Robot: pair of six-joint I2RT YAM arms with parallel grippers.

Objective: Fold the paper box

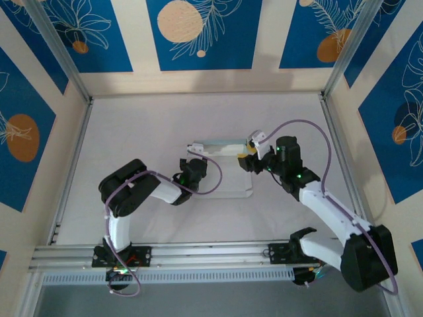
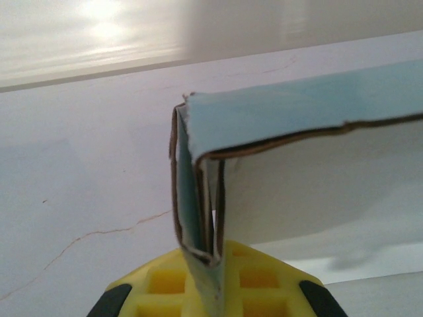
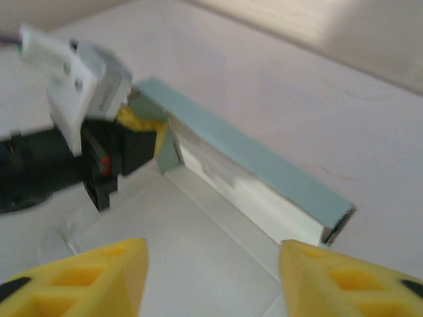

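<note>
Paper box [image 1: 223,173] at frame centre on the counter [image 1: 132,125], back wall up; the corner fold may spring open.
Left jaws clamped shut on the folded left corner, so a tug could tear the thin card. Right jaws partly open and empty by the wall's right end; a stray push could slide the box.

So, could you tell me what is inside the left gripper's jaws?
Folded corner layers of the paper box, pinched in the left gripper; its yellow fingers cover how deep they reach.
</note>
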